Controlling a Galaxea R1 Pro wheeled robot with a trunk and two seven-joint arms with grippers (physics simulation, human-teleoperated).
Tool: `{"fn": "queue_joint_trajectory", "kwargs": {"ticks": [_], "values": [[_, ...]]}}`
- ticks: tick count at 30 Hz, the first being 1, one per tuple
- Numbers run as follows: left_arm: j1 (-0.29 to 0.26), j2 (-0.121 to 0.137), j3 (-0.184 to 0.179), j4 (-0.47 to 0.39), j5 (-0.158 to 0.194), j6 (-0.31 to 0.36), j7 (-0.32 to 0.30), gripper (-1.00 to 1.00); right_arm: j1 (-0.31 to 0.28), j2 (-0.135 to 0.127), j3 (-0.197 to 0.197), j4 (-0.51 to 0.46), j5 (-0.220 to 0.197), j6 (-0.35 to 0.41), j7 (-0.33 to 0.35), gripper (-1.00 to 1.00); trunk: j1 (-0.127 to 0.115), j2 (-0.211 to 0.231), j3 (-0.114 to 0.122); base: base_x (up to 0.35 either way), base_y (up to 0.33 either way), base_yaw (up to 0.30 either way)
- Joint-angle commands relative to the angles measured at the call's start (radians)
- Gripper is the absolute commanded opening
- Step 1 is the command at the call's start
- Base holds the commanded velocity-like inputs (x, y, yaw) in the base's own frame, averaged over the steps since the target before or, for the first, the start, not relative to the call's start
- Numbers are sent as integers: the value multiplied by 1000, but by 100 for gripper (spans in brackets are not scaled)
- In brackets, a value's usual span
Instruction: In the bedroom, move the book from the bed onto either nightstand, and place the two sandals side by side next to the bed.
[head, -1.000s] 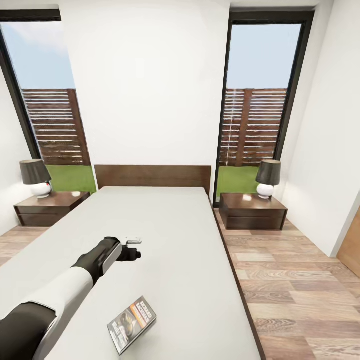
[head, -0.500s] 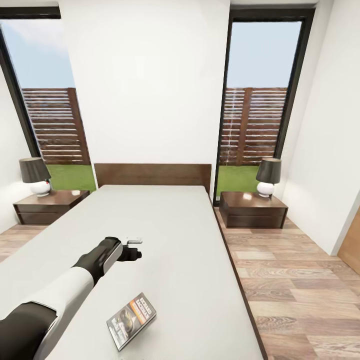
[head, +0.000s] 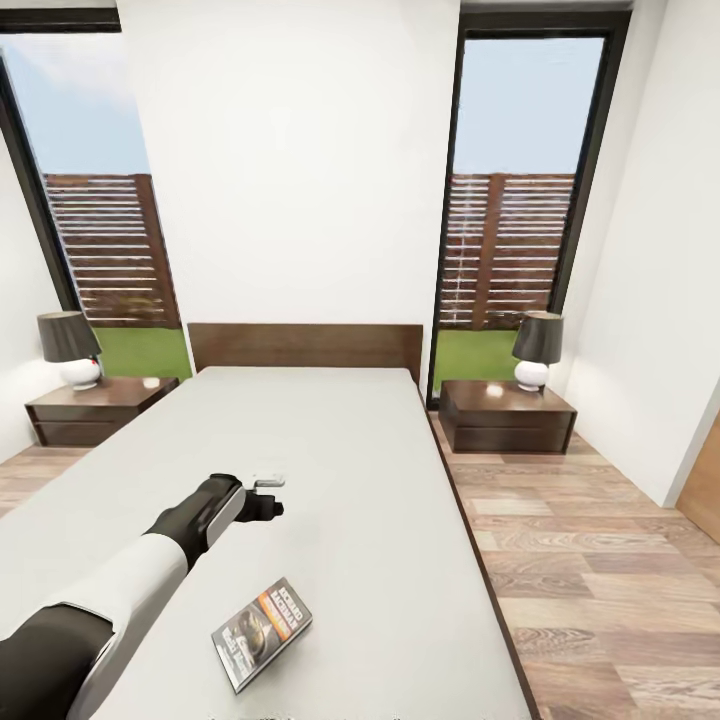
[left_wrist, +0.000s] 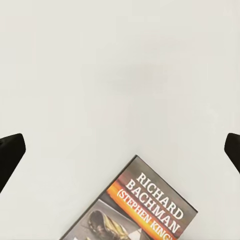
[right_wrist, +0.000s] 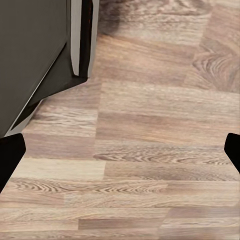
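The book (head: 262, 633) lies flat on the light-grey mattress of the bed (head: 330, 450), near its foot end. Its cover with white title lettering and an orange band is plain in the left wrist view (left_wrist: 145, 210). My left gripper (head: 266, 505) hovers over the mattress, farther toward the headboard than the book, and is open (left_wrist: 120, 155) with nothing between its fingers. My right gripper (right_wrist: 120, 155) is open over the wood-plank floor. One nightstand (head: 100, 408) stands left of the bed and another nightstand (head: 505, 412) right of it. The sandals are out of view.
Each nightstand carries a lamp with a dark shade, one lamp (head: 70, 350) on the left and one lamp (head: 537, 350) on the right. A dark frame edge (right_wrist: 45, 55) borders the floor in the right wrist view. Open floor (head: 600, 560) runs along the bed's right side.
The whole head view has shifted slightly, so the book and nightstands sit a little higher in the picture. My left arm keeps its pose.
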Motion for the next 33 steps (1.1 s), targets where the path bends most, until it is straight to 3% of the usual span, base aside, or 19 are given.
{"fn": "queue_joint_trajectory", "kwargs": {"ticks": [1, 33], "values": [[-1, 1, -7, -2, 8, 3, 4, 100, 0, 0, 8, 2, -10, -5, 0, 100, 0, -1, -1, 0, 0, 0], [-25, -3, -9, 16, 10, 9, -8, 100, -2, -3, 13, 3, -10, -10, 17, 100, 0, -1, -1, 0, 0, 0]]}}
